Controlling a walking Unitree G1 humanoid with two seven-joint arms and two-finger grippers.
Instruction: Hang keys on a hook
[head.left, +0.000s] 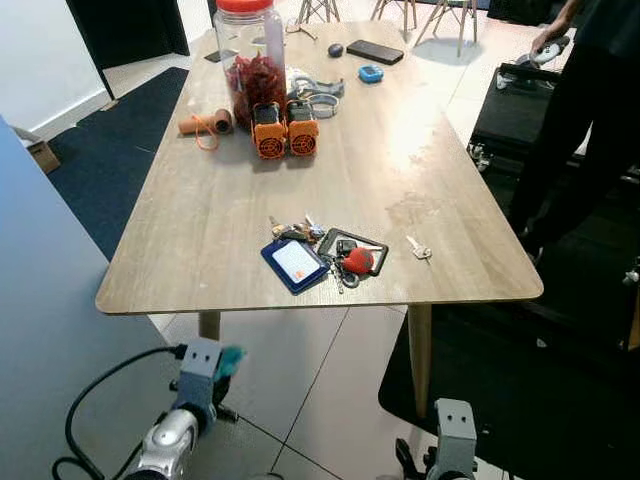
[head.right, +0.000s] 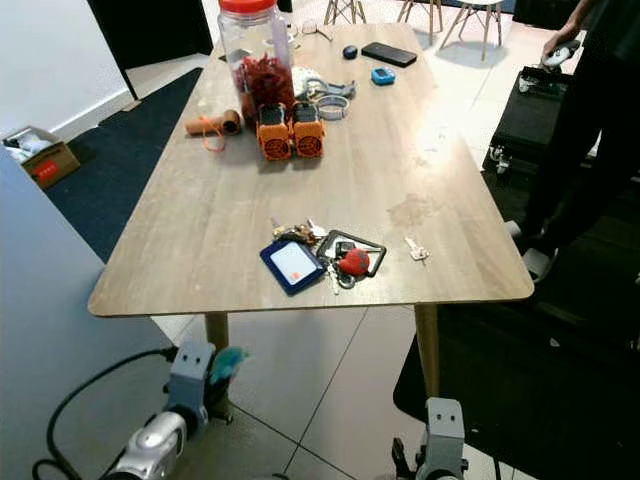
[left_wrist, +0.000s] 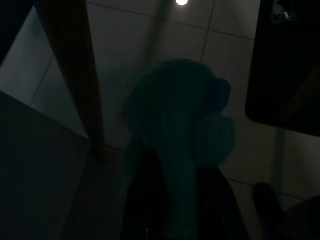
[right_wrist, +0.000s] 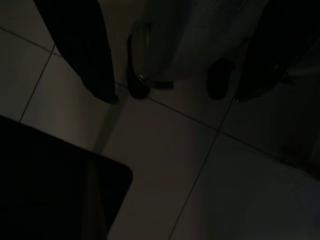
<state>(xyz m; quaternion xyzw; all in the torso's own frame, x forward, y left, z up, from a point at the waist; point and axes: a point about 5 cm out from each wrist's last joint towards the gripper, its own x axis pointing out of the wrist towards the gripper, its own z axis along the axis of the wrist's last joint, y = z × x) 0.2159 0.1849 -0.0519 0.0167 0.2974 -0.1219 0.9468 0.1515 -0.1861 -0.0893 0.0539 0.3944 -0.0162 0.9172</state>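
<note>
A bunch of keys (head.left: 322, 248) lies near the front edge of the wooden table (head.left: 220, 210). It carries a blue card holder (head.left: 295, 265), a red fob (head.left: 358, 260) and a black rectangular clip. One single key (head.left: 418, 249) lies a little to its right. Both arms hang low in front of the table, below its edge. My left arm (head.left: 178, 430) has something teal (head.left: 229, 361) between its gripper fingers, and the dark left wrist view shows a teal shape (left_wrist: 185, 140) over the floor tiles. My right gripper (right_wrist: 175, 95) hangs open over the tiled floor, fingers (right_wrist: 95, 65) spread.
At the table's far end are a big jar with a red lid (head.left: 248, 55), two orange gadgets (head.left: 285, 132), a phone (head.left: 375, 51) and small items. A person in dark clothes (head.left: 590, 100) stands at the right by a black mat (head.left: 520, 390). A grey panel (head.left: 50, 330) is at my left.
</note>
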